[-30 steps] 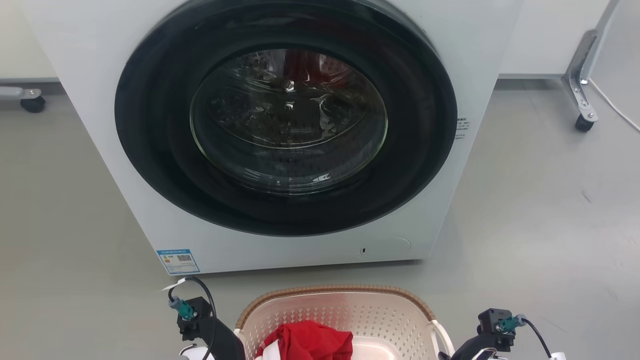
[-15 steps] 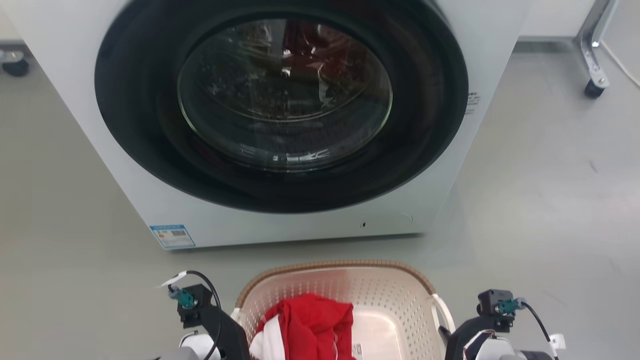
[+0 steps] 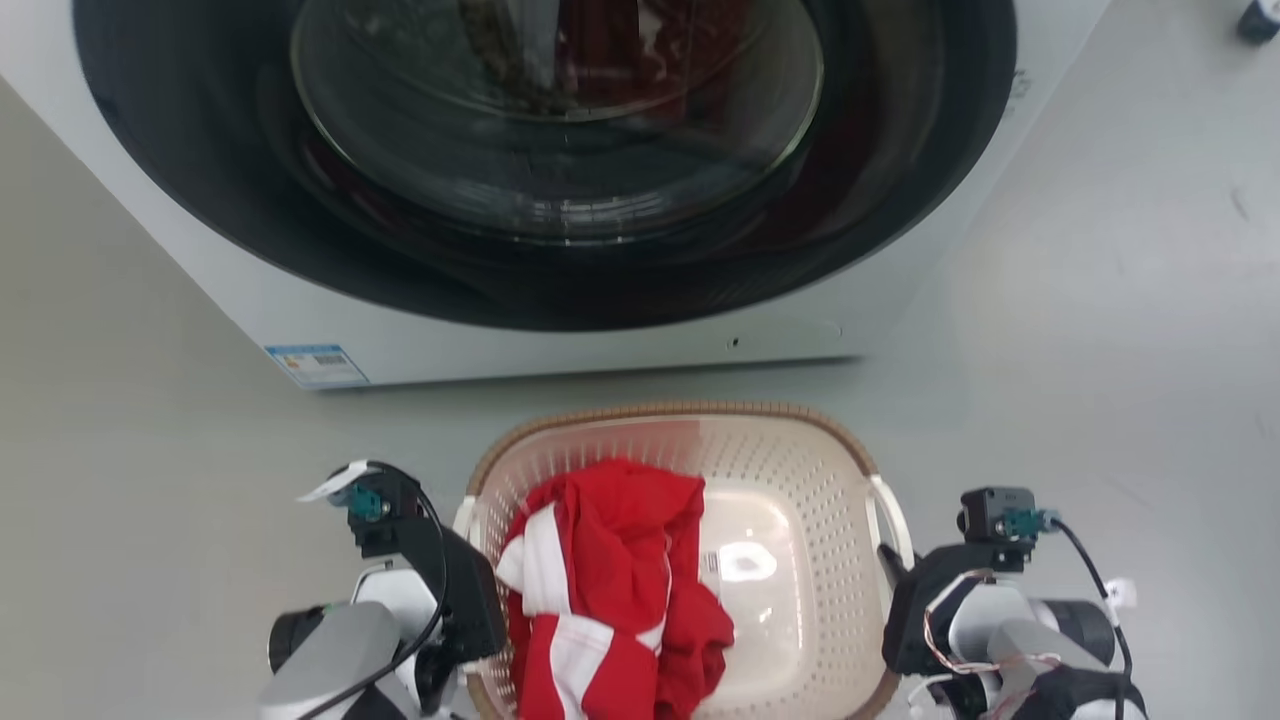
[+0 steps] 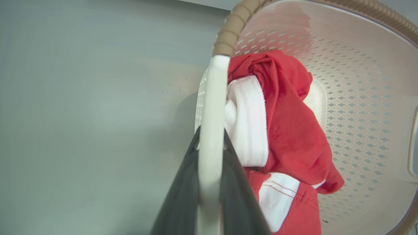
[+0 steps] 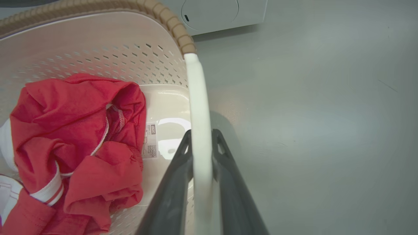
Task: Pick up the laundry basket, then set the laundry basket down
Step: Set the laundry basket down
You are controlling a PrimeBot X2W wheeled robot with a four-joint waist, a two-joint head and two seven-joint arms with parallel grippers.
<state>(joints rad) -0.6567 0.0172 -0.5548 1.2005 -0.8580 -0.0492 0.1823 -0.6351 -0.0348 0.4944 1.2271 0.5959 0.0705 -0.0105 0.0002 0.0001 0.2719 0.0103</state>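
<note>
The left gripper (image 4: 211,132) was clamped on the left handle (image 4: 212,98) and the right gripper (image 5: 201,132) on the right handle (image 5: 197,98), each white handle pinched between both fingers. The basket (image 3: 680,410) lay between the grippers, over grey floor (image 3: 1100,350), holding a red-and-white garment (image 3: 610,560). Beyond its far rim stood the washer (image 3: 600,350), near but apart.

The washing machine (image 3: 600,350) runs off the top edge at 12 o'clock, and whatever lies behind its door glass (image 3: 560,100) is a smear of reflections. Its sticker (image 3: 315,364) at 9 o'clock is too small to read. So is the tag (image 5: 151,141) inside the laundry basket (image 3: 800,480), whose near end is cut off at 6 o'clock. The left handle (image 4: 211,98) covers the inner faces of my left gripper (image 4: 210,137), and the right handle (image 5: 198,98) does the same to my right gripper (image 5: 201,135).
</note>
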